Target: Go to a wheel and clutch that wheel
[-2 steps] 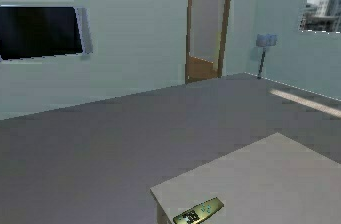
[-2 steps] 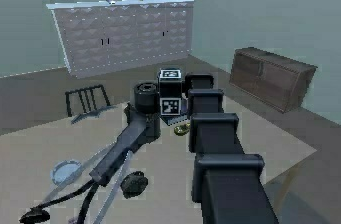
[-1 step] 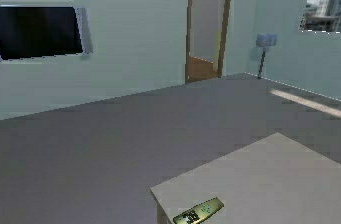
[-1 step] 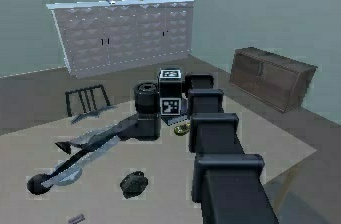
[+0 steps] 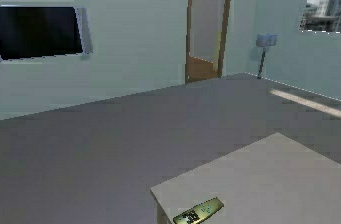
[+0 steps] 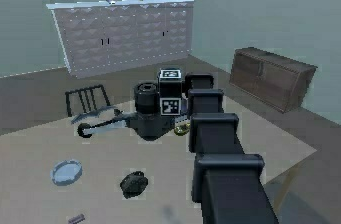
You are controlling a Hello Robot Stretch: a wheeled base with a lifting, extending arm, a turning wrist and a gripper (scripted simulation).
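Jaws at the tan surface (image 6: 18, 150) — any hold unclear — dark wheel (image 6: 134, 184) nearby.

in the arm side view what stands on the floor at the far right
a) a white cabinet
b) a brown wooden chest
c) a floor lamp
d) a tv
B: a brown wooden chest stands at the arm side view's right, while the white cabinet is against the far wall at the upper left.

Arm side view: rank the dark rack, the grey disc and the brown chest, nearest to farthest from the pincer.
1. Dark rack, just beyond the pincer.
2. Grey disc, lower left on the table.
3. Brown chest, far right by the wall.
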